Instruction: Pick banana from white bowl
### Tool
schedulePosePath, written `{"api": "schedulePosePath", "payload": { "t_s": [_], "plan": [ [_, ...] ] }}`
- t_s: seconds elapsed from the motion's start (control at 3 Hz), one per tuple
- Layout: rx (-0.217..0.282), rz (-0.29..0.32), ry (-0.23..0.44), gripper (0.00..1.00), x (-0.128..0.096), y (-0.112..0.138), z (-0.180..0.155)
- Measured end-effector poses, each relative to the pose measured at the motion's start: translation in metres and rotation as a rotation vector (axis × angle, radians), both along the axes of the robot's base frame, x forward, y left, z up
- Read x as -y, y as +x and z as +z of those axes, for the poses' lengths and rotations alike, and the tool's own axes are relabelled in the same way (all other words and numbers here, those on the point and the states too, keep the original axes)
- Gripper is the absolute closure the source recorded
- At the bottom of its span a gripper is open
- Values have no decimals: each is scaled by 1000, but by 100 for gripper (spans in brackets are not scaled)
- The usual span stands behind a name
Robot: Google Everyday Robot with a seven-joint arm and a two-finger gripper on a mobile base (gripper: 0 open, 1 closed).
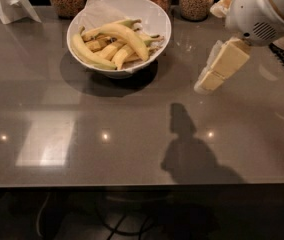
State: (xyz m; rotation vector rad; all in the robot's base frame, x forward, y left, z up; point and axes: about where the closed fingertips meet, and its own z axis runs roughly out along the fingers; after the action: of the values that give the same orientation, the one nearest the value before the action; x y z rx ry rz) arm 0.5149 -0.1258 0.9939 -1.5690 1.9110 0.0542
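The robot's cream-coloured gripper hangs right of centre, empty, though whether it is open or closed is impossible to tell. The curved yellow banana lies crosswise atop the others in the glossy white bowl, upper left of it.

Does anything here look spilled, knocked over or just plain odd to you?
Nothing stands out. The bananas lie piled inside the white bowl, which sits upright on the counter. The jars stand upright along the back edge. The gripper hangs over the counter, right of the white bowl and apart from it.
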Motion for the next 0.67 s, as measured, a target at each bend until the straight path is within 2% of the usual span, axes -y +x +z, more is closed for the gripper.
{"api": "schedulePosePath", "payload": {
  "t_s": [0.33,0.67],
  "plan": [
    [33,34,66,0,-40,31,5],
    [26,58,104,0,-71,62,-2]
  ]
}}
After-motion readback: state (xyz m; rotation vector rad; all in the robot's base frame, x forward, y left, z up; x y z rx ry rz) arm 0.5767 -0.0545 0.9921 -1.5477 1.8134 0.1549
